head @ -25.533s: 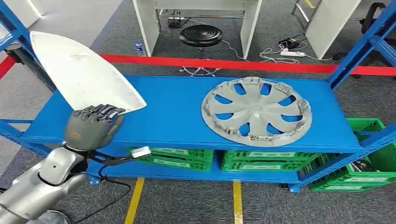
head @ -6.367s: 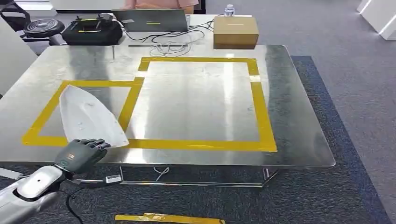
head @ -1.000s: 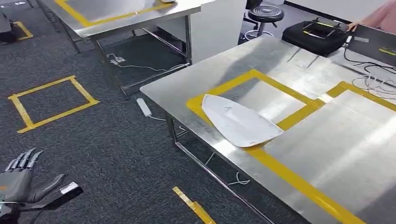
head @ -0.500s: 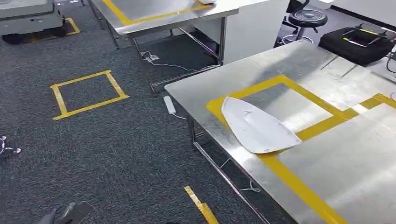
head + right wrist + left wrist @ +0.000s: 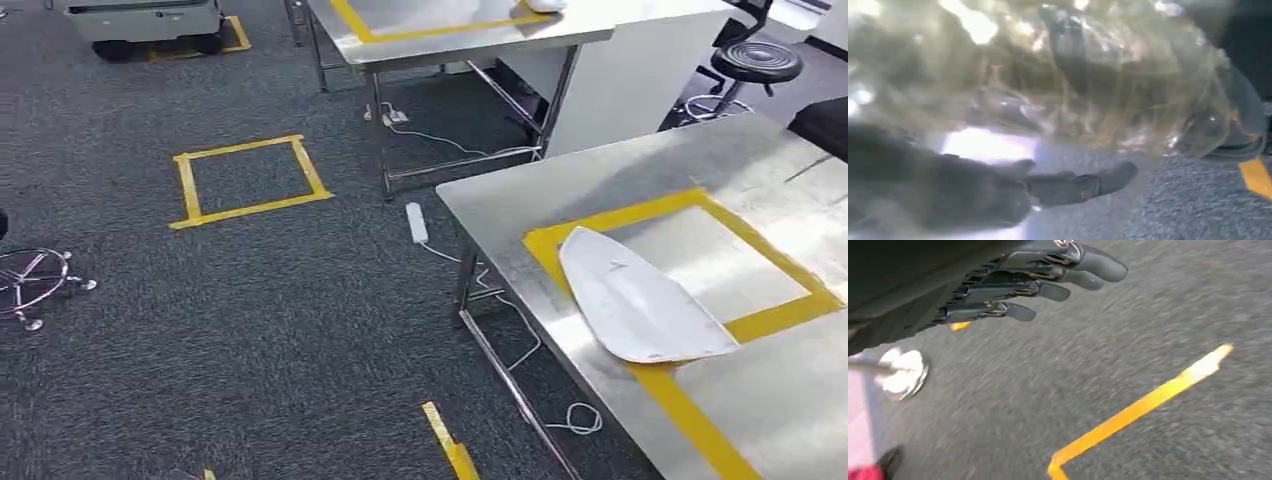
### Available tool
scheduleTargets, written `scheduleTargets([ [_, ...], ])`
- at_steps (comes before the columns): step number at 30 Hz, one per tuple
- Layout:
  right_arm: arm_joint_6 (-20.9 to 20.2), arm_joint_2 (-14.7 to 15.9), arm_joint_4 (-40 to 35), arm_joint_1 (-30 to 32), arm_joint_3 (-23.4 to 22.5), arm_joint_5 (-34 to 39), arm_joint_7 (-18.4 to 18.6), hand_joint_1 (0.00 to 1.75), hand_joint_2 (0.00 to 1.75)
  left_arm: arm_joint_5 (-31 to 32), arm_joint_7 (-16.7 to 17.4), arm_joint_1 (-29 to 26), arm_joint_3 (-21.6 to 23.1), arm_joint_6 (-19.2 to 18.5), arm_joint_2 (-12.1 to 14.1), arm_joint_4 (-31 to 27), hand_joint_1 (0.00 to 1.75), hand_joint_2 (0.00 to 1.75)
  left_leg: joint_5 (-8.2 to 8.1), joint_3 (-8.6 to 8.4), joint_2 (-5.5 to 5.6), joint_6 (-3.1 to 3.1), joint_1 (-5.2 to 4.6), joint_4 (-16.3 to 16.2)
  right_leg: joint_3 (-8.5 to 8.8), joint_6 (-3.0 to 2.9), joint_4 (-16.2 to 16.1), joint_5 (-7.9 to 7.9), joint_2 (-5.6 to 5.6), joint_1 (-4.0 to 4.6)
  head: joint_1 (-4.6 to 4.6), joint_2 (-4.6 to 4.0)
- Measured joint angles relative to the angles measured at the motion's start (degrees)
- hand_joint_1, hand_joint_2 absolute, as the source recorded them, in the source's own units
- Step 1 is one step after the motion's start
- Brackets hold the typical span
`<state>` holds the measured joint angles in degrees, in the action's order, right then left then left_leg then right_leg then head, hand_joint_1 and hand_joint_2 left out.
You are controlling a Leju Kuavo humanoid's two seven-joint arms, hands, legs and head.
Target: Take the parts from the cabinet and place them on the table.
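Since the frame 6.4 s back, your left hand has let go of the white part and dropped away from the table; note too that the head camera has swung round toward the floor, so the whole scene has shifted, not the things on it.

You can see the white part lying flat on the steel table, close to the table's near edge. Its pointed end sits on a corner of the yellow tape rectangle, and its broad end lies across that rectangle's near strip.

Your left hand hangs over the grey carpet, its dark fingers stretched out, slightly apart, with nothing in them. A yellow floor strip runs across the carpet below it.

Your right hand is badly blurred in its wrist view. 1 dark finger points out straight, but you cannot tell from this whether the hand is spread or closed.

Beyond the table's far corner, a white power strip lies on the carpet with its cable trailing under the table. A yellow tape square marks the floor further off, a second steel table stands behind it, and a black stool stands beside a white panel.
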<state>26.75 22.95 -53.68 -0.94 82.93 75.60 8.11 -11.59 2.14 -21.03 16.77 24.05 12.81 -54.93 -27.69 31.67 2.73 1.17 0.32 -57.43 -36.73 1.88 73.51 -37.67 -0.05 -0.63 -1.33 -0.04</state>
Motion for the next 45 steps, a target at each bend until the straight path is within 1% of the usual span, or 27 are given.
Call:
scheduleTargets([
  [2, 0.0, 0.1, 0.0, 0.0, 0.2, 0.4, 0.0, 0.0, 0.0, -1.0, 0.1, 0.1, 1.6, 0.7, 0.4, 0.4, 0.0, 0.0, -0.09, -0.32, 1.57, -0.11, 0.02, 0.0, 3.98, -0.28, -9.9, 6.19, 0.98, -0.1, 0.0, 0.0],
  [3, 0.0, 0.1, 0.0, 0.0, 0.3, 0.4, 0.0, 0.0, 0.0, -1.2, 0.1, 0.1, 1.9, 0.9, 0.5, 0.4, 0.0, 0.0, -0.18, -0.39, 2.1, -0.25, 0.08, 0.0, 5.78, -0.47, -14.3, 7.86, 3.0, -0.25, 0.0, 0.0],
  [4, 0.0, 0.2, 0.0, 0.0, 0.4, 0.4, 0.0, 0.0, 0.0, -1.5, 0.1, 0.3, 2.4, 0.9, 0.5, 0.6, 0.0, 0.0, -0.33, -0.12, 2.67, -0.62, -0.32, -0.4, 6.37, -0.58, -15.6, 7.06, 5.04, -0.44, -0.04, 0.0],
  [5, 0.0, 0.3, 0.0, -0.2, 0.5, 0.5, -0.7, 0.0, 0.0, -1.5, 0.1, 0.3, 3.0, 0.9, 0.8, 0.7, 0.0, 0.0, -0.19, 0.13, 3.32, -0.98, -0.02, -0.3, 6.46, -0.64, -15.6, 7.03, 4.37, -0.27, -0.11, 0.0],
  [7, 0.0, 0.5, 0.0, -0.3, 0.7, 0.6, -0.8, 0.0, 0.0, -1.9, 0.2, 0.2, 3.9, 1.0, 1.0, 1.0, 0.0, 0.0, 0.18, 0.4, 4.49, -1.93, 0.42, 0.0, 7.01, -1.33, -15.6, 7.08, 3.41, 0.15, -0.07, 0.0],
  [8, 0.1, 0.5, 0.0, -0.2, 0.9, 0.5, -0.9, 0.0, 0.0, -2.1, 0.1, 0.2, 4.5, 1.1, 1.3, 1.2, 0.0, 0.0, 0.22, 0.45, 5.01, -2.33, 0.41, 0.0, 7.24, -1.89, -16.2, 7.47, 2.78, -0.02, -0.22, 0.0],
  [9, 0.0, 0.4, 0.0, -0.1, 1.0, 0.6, -0.9, 0.0, 0.0, -2.4, 0.1, 0.2, 4.8, 1.2, 1.3, 1.3, 0.0, 0.0, -0.56, 0.59, 2.85, -2.34, 0.44, -0.9, 7.51, -2.34, -16.7, 7.77, 1.81, -0.21, -0.11, 0.0],
  [10, 0.0, 0.4, -0.1, 0.1, 1.0, 0.6, -0.9, 0.0, 0.0, -2.7, 0.1, 0.4, 5.1, 1.3, 1.4, 1.3, 0.0, 0.0, -2.43, 1.78, 0.4, -2.53, 0.19, -3.3, 7.61, -2.56, -16.9, 7.79, 1.35, -0.14, -0.42, 0.0],
  [11, 0.0, 0.3, -0.2, 0.5, 1.2, 0.7, -0.9, 0.0, 0.0, -2.7, 0.0, 0.8, 5.5, 1.5, 1.6, 1.4, 0.0, 0.0, -4.92, 3.92, -0.79, -2.79, 0.23, -7.7, 7.6, -2.72, -16.9, 7.76, 0.45, -0.08, -0.74, 0.0],
  [13, 0.0, 0.3, -0.2, 0.9, 1.4, 0.8, -0.9, 0.0, 0.0, -3.3, -0.4, 1.3, 6.1, 1.8, 1.7, 1.6, 0.0, 0.0, -8.17, 7.69, -1.56, -3.23, 0.44, -15.7, 7.39, -2.9, -16.9, 7.63, -1.08, -0.02, -0.68, 0.0],
  [14, 0.0, 0.3, -0.2, 0.9, 1.5, 0.9, -0.8, 0.0, 0.0, -4.0, -0.8, 1.3, 6.6, 1.9, 1.7, 1.9, 0.0, 0.0, -8.17, 8.25, -1.67, -3.43, 0.62, -17.1, 6.99, -2.93, -16.9, 7.59, -1.64, -0.02, -0.72, 0.0],
  [15, 0.0, 0.3, -0.2, 0.9, 1.6, 1.1, -0.8, 0.0, 0.0, -4.5, -1.0, 1.4, 7.1, 2.0, 1.8, 2.1, 0.0, 0.0, -6.88, 7.64, -1.72, -3.66, 0.89, -16.1, 6.99, -2.8, -16.9, 7.48, -2.19, -0.06, -0.68, 0.0],
  [17, 0.0, 0.3, -0.1, 0.7, 1.6, 1.2, -0.8, 0.0, 0.0, -5.1, -1.4, 1.6, 7.8, 2.1, 2.1, 2.4, 0.0, 0.0, -2.9, 3.06, -2.79, -4.36, 1.75, -7.9, 7.21, -2.38, -16.8, 7.17, -3.29, -0.21, -0.63, 0.0],
  [18, 0.0, 0.3, 0.0, 0.6, 1.6, 1.2, -0.8, 0.0, 0.0, -5.1, -1.5, 2.0, 8.2, 2.2, 2.2, 2.4, 0.0, 0.0, -1.43, -0.13, -4.62, -4.93, 2.28, -2.9, 7.48, -1.88, -16.4, 6.87, -3.85, -0.21, -0.68, 0.0],
  [19, 0.0, 1.1, 0.1, 0.6, 1.6, 1.2, -0.8, 0.0, 0.0, -5.5, -1.7, 2.5, 8.7, 2.4, 2.3, 2.4, 0.0, 0.0, -1.7, -0.98, -6.17, -5.16, 2.04, -0.8, 7.14, -1.07, -15.7, 6.35, -4.33, 0.16, -0.92, 0.0],
  [20, -0.3, 1.0, 0.1, 0.4, 1.7, 1.4, -0.8, 0.0, 0.0, -6.7, -2.2, 2.8, 9.0, 2.9, 2.3, 2.5, 0.0, 0.0, -1.47, -0.87, -4.96, -3.99, 1.92, -1.1, 7.33, -0.58, -15.5, 6.04, -4.55, 0.0, -0.16, -0.02],
  [21, -0.6, 1.1, 0.1, 0.0, 1.7, 1.5, -0.8, 0.0, 0.0, -8.0, -2.8, 2.8, 9.7, 3.3, 2.4, 2.7, 0.0, 0.0, -1.46, -0.8, -4.82, -3.41, 1.63, -1.0, 7.65, -0.24, -15.8, 6.21, -4.84, -0.16, 0.22, 0.0],
  [22, -0.8, 1.1, 0.1, -0.4, 1.7, 1.8, -0.8, 0.0, 0.0, -9.9, -3.6, 2.9, 10.8, 3.9, 2.7, 2.8, 0.0, 0.0, -1.22, -0.89, -4.68, -3.27, 1.73, -0.8, 7.73, -0.13, -15.8, 5.92, -4.98, -0.23, 0.13, -0.02],
  [23, -1.2, 1.1, 0.1, -0.6, 1.7, 2.3, -0.8, 0.0, 0.0, -11.8, -4.2, 3.0, 12.0, 4.4, 3.1, 2.9, 0.0, 0.0, -1.23, -0.85, -4.67, -3.27, 1.66, -0.9, 7.79, -1.24, -16.0, 6.23, -4.83, -0.26, 0.28, 0.0],
  [24, -1.4, 1.1, 0.1, -0.7, 1.7, 2.6, -1.4, 0.0, 0.0, -13.0, -4.6, 3.1, 13.1, 4.8, 3.3, 3.1, 0.0, 0.0, -1.27, -0.88, -4.62, -3.23, 1.51, -0.9, 7.84, -1.83, -16.0, 6.34, -4.82, -0.26, 0.31, 0.0],
  [26, -1.5, 1.1, 0.1, -0.8, 1.7, 2.8, -1.5, 0.0, 0.0, -13.9, -5.1, 3.5, 14.7, 5.0, 3.7, 3.2, 0.0, 0.0, -1.44, -0.86, -4.58, -2.9, 1.27, -0.9, 7.91, -2.0, -16.1, 6.46, -4.82, -0.41, 0.35, 0.0],
  [28, -1.5, 1.1, 0.2, -0.8, 1.7, 2.9, -1.5, 0.0, 0.0, -14.9, -5.2, 4.0, 16.1, 5.1, 3.9, 3.4, 0.0, 0.0, -1.54, -0.88, -4.58, -2.61, 1.05, -0.9, 8.13, -1.78, -16.4, 6.59, -4.73, -0.55, 0.31, 0.0],
  [32, -1.6, 1.1, 0.3, -0.7, 1.8, 2.9, -1.5, 0.0, 0.0, -16.2, -5.5, 4.6, 18.7, 5.5, 4.5, 3.7, 0.0, 0.0, -1.56, -0.83, -4.62, -2.51, 0.91, -1.0, 8.59, -0.94, -16.6, 6.84, -4.61, -0.66, 0.31, 0.0],
  [33, -1.6, 1.1, 0.3, -0.7, 1.9, 2.9, -1.5, 0.0, 0.0, -16.3, -5.5, 4.7, 19.0, 5.6, 4.6, 3.7, 0.0, 0.0, -1.61, -0.83, -4.62, -2.43, 0.86, -1.0, 8.62, 0.18, -16.7, 6.72, -4.61, -0.78, 0.28, 0.0],
  [34, -1.6, 1.1, 0.3, -0.8, 1.9, 2.9, -1.5, 0.0, 0.0, -16.3, -5.5, 4.8, 19.3, 5.7, 4.8, 3.8, 0.0, 0.0, -1.61, -0.84, -4.61, -2.42, 0.83, -1.0, 8.62, 0.91, -16.7, 6.69, -4.62, -0.88, 0.31, 0.0],
  [37, -1.7, 1.1, 0.3, -0.9, 1.9, 2.9, -1.5, 0.0, 0.0, -16.3, -5.5, 5.1, 20.1, 5.7, 5.0, 4.0, 0.0, 0.0, -1.63, -0.97, -4.61, -2.4, 0.81, -1.0, 8.17, 1.05, -16.7, 6.55, -4.62, -0.88, 0.28, 0.0],
  [45, -2.0, 1.1, 0.6, -1.0, 2.3, 2.9, -1.5, 0.0, 0.0, -19.7, -7.5, 6.2, 22.8, 6.4, 5.3, 5.3, 0.0, 0.0, -1.55, -1.22, -4.61, -2.51, 0.9, -0.7, 8.13, 0.85, -16.4, 6.37, -4.63, -0.78, 0.28, 0.0],
])
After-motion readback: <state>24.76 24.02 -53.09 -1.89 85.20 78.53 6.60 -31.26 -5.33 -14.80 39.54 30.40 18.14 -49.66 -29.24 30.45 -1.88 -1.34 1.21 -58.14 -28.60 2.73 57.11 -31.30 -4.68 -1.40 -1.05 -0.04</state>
